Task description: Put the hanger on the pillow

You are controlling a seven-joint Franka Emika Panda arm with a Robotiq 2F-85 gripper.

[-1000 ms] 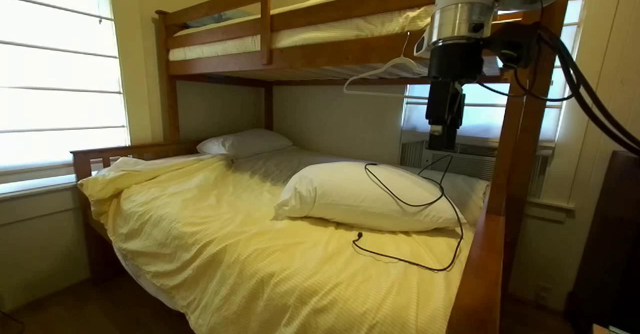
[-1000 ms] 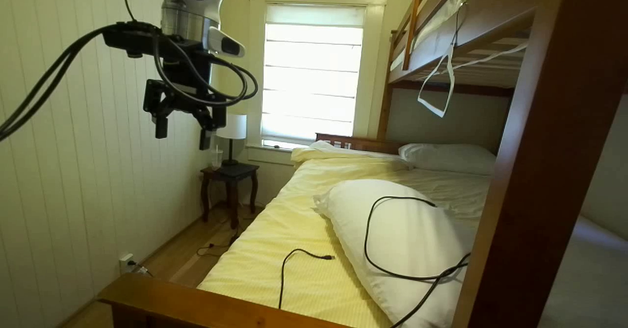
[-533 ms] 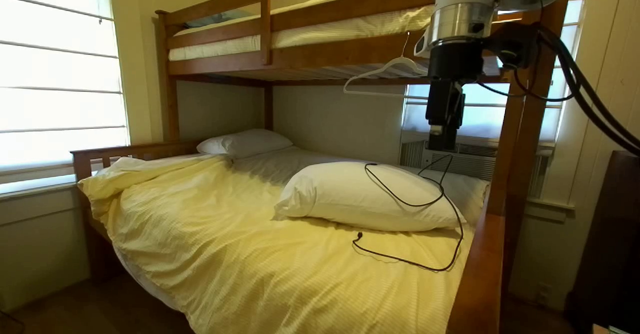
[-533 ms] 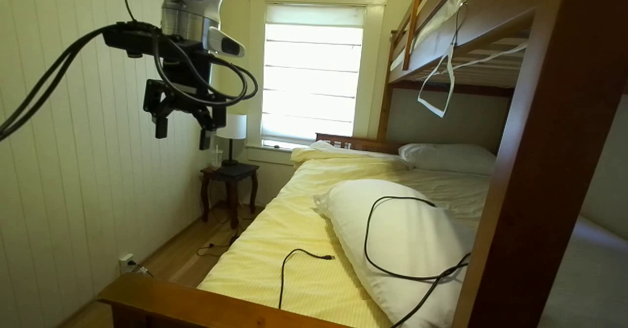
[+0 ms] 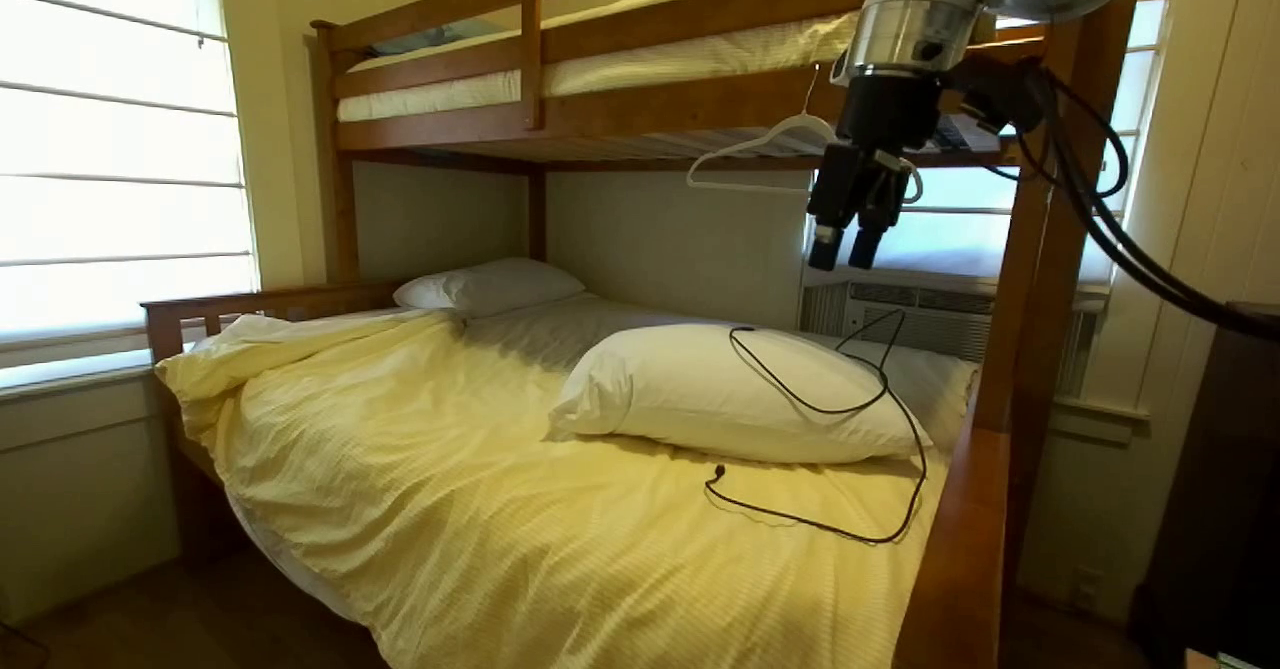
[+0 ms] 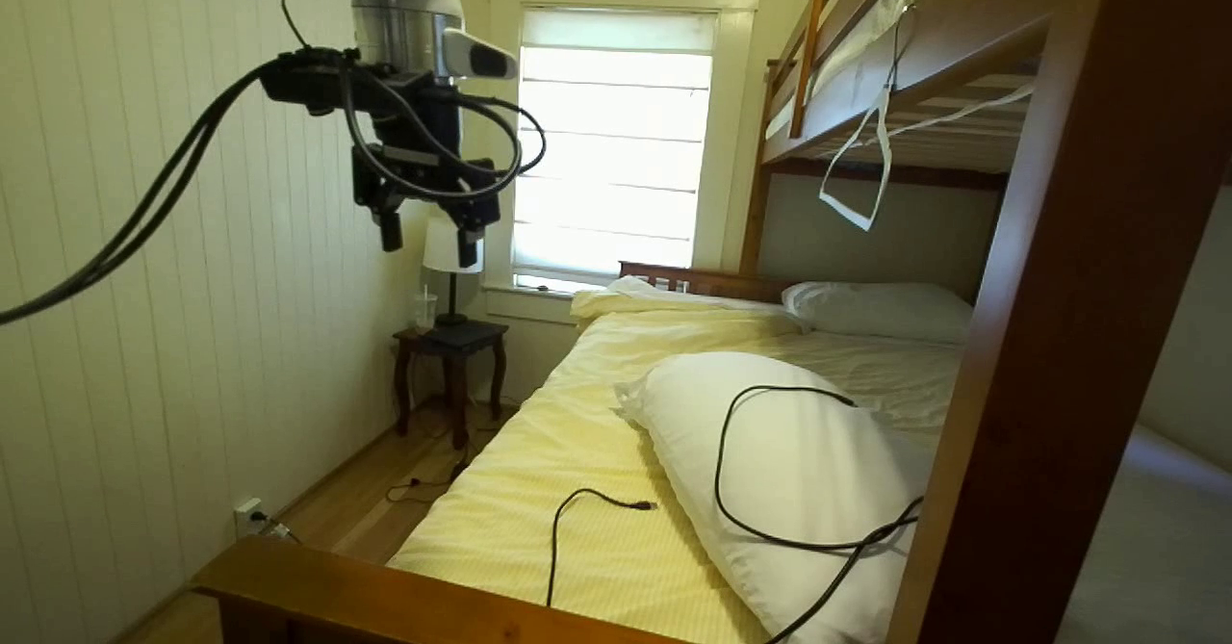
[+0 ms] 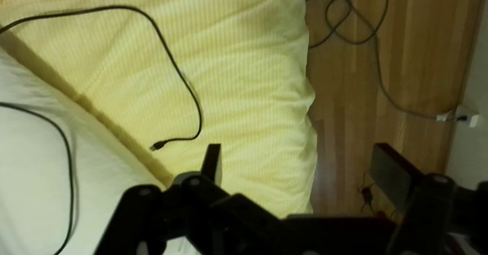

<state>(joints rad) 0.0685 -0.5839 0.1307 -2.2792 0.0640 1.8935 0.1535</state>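
The hanger is thin, white and triangular. It hangs by its hook from the side of the upper bunk, above the bed, and shows in both exterior views [image 5: 803, 123] [image 6: 884, 148]. The plump white pillow [image 5: 690, 389] lies on the yellow bedsheet below, and shows also in an exterior view [image 6: 799, 461] and at the left of the wrist view [image 7: 34, 171]. My gripper [image 5: 845, 251] is open and empty, in the air above the bed's side. It overlaps the hanger's right part in that view, but stands well apart from it in an exterior view [image 6: 429, 240]. The wrist view shows its spread fingers [image 7: 297, 150]; the hanger is out of view there.
A black cord [image 7: 164, 44] lies across the pillow and bedsheet. A thick wooden bunk post [image 6: 1039, 336] and the upper bunk's side rail [image 5: 650, 104] stand near the hanger. A flatter pillow [image 5: 490, 286] lies at the far end. A lamp [image 6: 454, 244] stands on a side table [image 6: 452, 336].
My gripper has moved left and tilted in an exterior view, and right and slightly up in an exterior view, toward the hanger's side. It stays open. The hanger, pillow and cord have not moved.
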